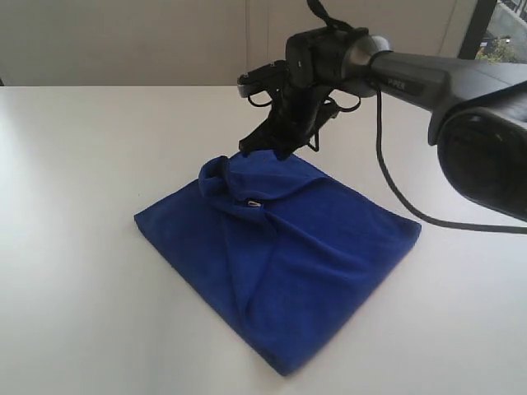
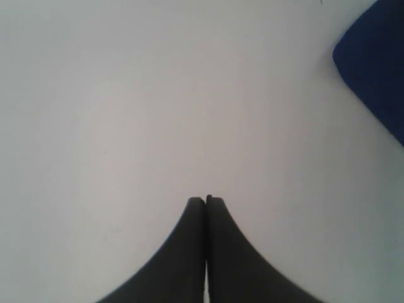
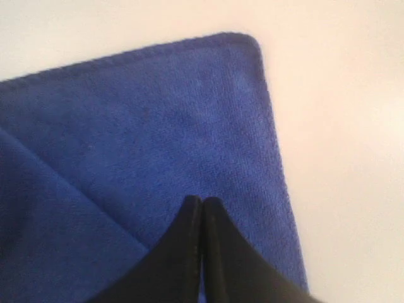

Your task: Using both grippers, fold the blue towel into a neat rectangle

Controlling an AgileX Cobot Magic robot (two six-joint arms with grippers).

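Note:
The blue towel (image 1: 288,263) lies on the white table (image 1: 74,247), folded over into a rough diamond, with a bunched lump at its far corner and a small white label (image 1: 252,202) just below that lump. My right gripper (image 1: 265,150) reaches in from the right and hovers just over the towel's far edge. In the right wrist view the right gripper (image 3: 203,199) is shut above flat towel (image 3: 158,126), and no cloth shows between the tips. The left gripper (image 2: 206,198) is shut over bare table, a towel corner (image 2: 375,63) off to one side. The exterior view does not show it.
The right arm's thick black forearm (image 1: 486,148) fills the upper right, and its black cable (image 1: 387,177) hangs down to the table beside the towel. A pale wall (image 1: 123,41) runs behind the table's far edge.

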